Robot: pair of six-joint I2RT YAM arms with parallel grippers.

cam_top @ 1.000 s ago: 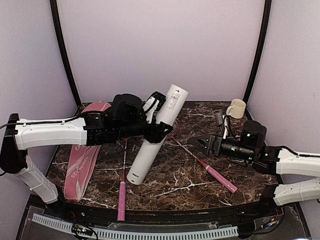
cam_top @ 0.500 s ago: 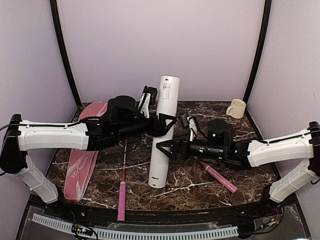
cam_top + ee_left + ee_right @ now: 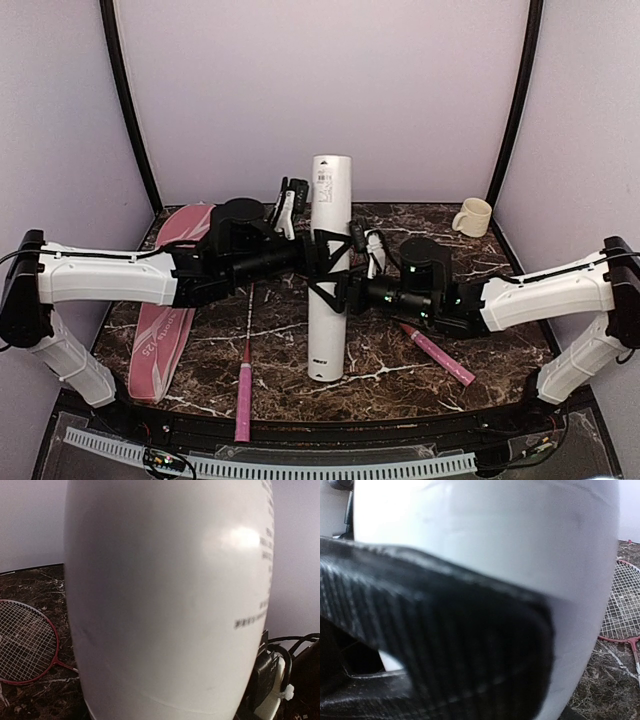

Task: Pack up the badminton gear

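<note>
The white tube [image 3: 327, 330] stands upright on the table's middle. My left gripper [image 3: 318, 256] is shut on its middle from the left, and the tube [image 3: 165, 600] fills the left wrist view. My right gripper [image 3: 332, 290] is shut on the tube just below the left gripper. Two racquets lie on the table, with pink handles at the front left [image 3: 243, 390] and right [image 3: 440, 357]. A red-rimmed head [image 3: 25, 640] shows beside the tube. The pink cover [image 3: 165, 320] lies at the left. No shuttlecocks show.
A cream mug [image 3: 473, 216] stands at the back right corner. The marble table [image 3: 390, 385] has curved purple walls behind and a black front edge. A second view of a racquet head [image 3: 622, 610] lies right of the tube.
My left gripper has stood the tilted tube upright. My right arm has swung in from the right, and its jaws now grip the tube.
</note>
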